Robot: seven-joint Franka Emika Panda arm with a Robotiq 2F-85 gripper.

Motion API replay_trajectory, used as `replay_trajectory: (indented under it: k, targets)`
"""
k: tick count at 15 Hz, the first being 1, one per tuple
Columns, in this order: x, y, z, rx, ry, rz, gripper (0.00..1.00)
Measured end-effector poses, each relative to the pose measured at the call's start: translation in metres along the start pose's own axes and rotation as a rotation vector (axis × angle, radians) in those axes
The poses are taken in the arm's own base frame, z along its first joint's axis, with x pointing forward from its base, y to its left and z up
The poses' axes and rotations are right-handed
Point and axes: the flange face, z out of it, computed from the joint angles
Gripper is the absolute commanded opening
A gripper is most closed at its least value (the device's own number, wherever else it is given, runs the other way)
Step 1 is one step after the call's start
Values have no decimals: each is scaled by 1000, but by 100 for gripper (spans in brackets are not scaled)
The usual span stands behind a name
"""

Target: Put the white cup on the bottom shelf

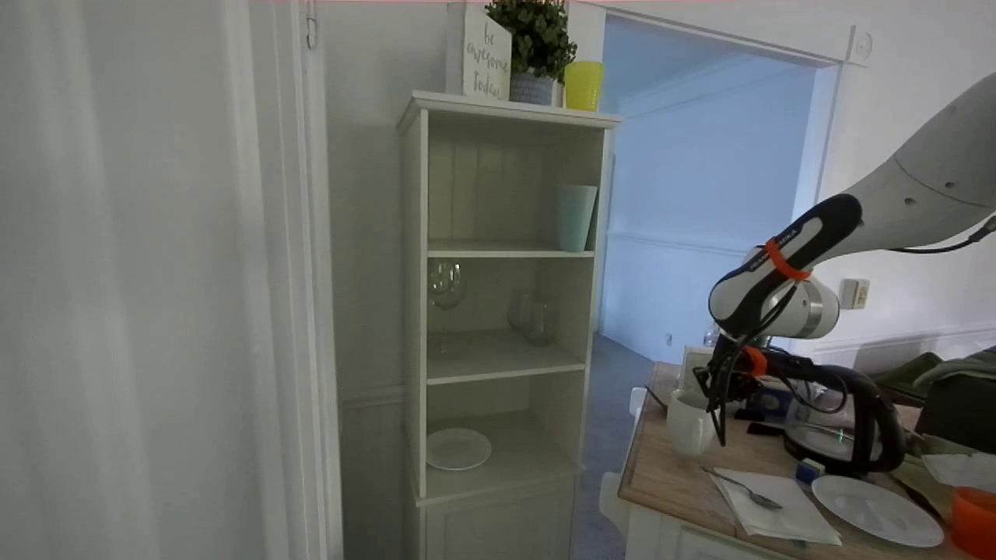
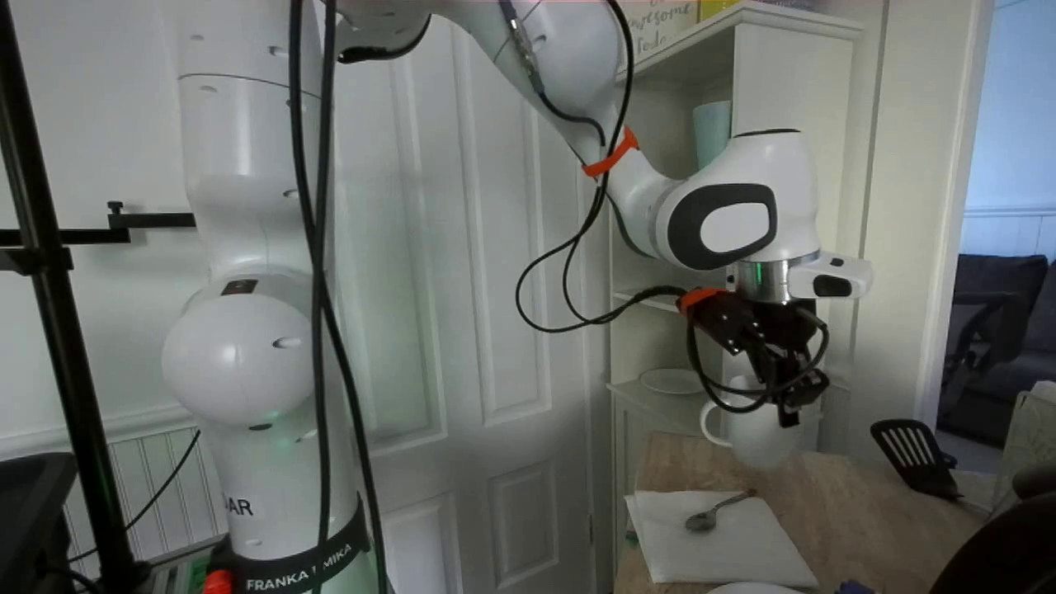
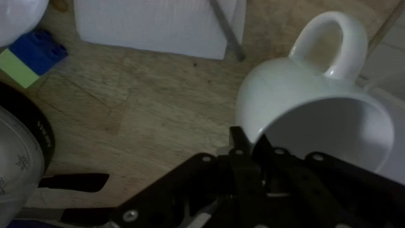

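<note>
The white cup (image 1: 689,426) is at the table's edge in an exterior view, and its handle shows in an exterior view (image 2: 763,436). My gripper (image 3: 250,139) is shut on the wall of the white cup (image 3: 278,90) in the wrist view, one finger inside and one outside the rim. The cup tilts a little and seems to hang just above the wooden table, though the gap is hard to judge. The bottom shelf (image 1: 529,455) is the lowest board of the white unit, away from the gripper. It also shows partly in an exterior view (image 2: 660,403).
A white plate (image 1: 457,449) lies on the left of the bottom shelf. Glasses and a pale green tumbler (image 1: 576,218) stand on higher boards. On the table (image 1: 646,474) are a napkin (image 1: 778,505) with a spoon, a plate (image 1: 875,509), a kettle (image 1: 832,439) and a toy block (image 3: 34,50).
</note>
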Motion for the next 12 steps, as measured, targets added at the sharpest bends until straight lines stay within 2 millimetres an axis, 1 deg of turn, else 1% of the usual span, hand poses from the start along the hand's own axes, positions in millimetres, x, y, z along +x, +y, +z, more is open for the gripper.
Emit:
replay_trajectory:
  k: [3,7,10,12]
  targets:
    - [-29,-31,-21,18,-32,9,3]
    - [-70,-91,-39,41,-31,74,3]
    - [-101,-139,-44,34,-30,147,3]
    - [-118,-167,-44,22,-8,185,3]
